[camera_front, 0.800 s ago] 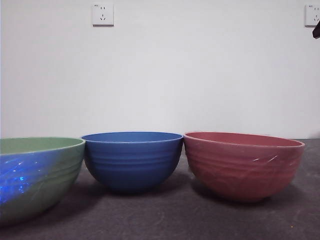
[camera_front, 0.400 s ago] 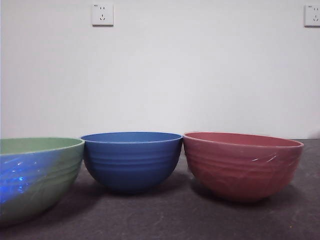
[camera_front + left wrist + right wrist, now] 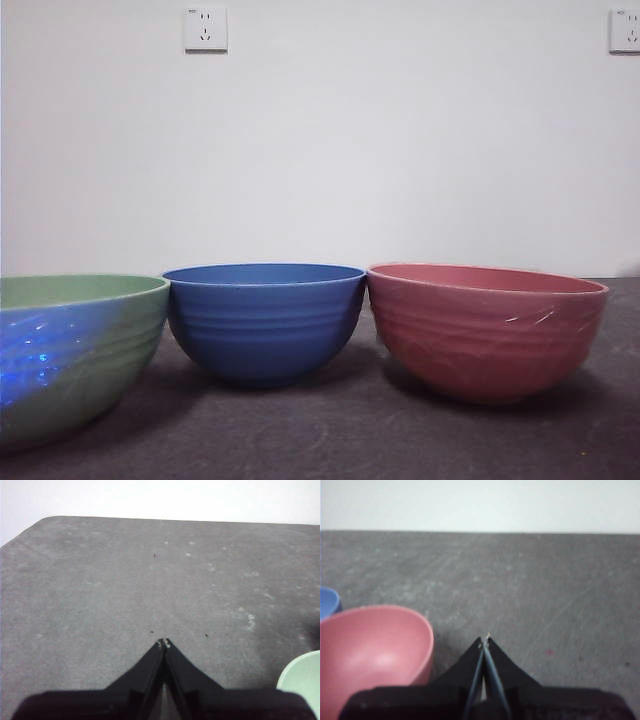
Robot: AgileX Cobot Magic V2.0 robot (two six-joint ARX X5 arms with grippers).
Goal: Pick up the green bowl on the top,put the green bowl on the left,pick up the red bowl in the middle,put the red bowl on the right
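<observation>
Dark grey table (image 3: 330,440), white wall behind: the green bowl (image 3: 75,350) is parked on the left, the blue bowl (image 3: 263,320) mid, the red bowl (image 3: 485,328) on the right, all upright. Nothing is seen in the red one; the other insides are hidden. The left gripper (image 3: 163,643) and right gripper (image 3: 485,640) are pinched together above the table, nothing held.

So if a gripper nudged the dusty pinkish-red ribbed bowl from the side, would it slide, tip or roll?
The dusty pinkish-red ribbed bowl would probably slide or rock rather than roll: it stands upright, and its wall curves in to a base narrower than its rim. Its glossy outside may be slippery, so a rim pinch looks safer. It looks stiff and probably light. Both the left gripper and right gripper are shut, holding nothing.
</observation>
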